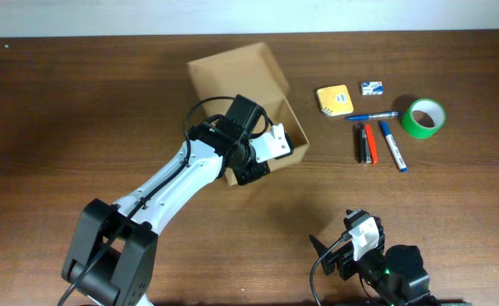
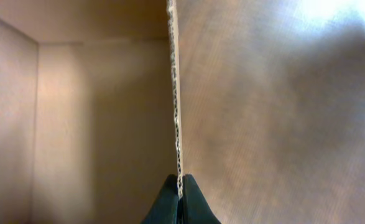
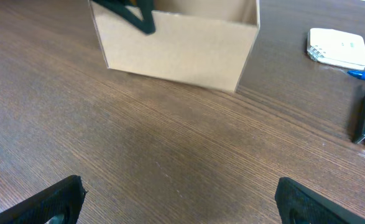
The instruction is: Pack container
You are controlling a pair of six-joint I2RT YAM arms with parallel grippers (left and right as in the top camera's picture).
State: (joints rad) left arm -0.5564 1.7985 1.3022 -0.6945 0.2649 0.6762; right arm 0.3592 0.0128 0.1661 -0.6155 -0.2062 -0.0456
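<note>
- Gripping the container (image 1: 236,72) wall edge, left gripper (image 2: 180,182) is pinched together on the cardboard; container sits upper centre of the overhead frame.
- We find its interior mostly hidden under the arm (image 1: 168,183).
- We see right gripper (image 3: 179,208) spread apart at lower right, fingers cut off by the wrist frame.

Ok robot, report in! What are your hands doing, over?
Left gripper shut on container wall. Right gripper open, empty. Pens and green tape lie outside, nothing blocking.
</note>
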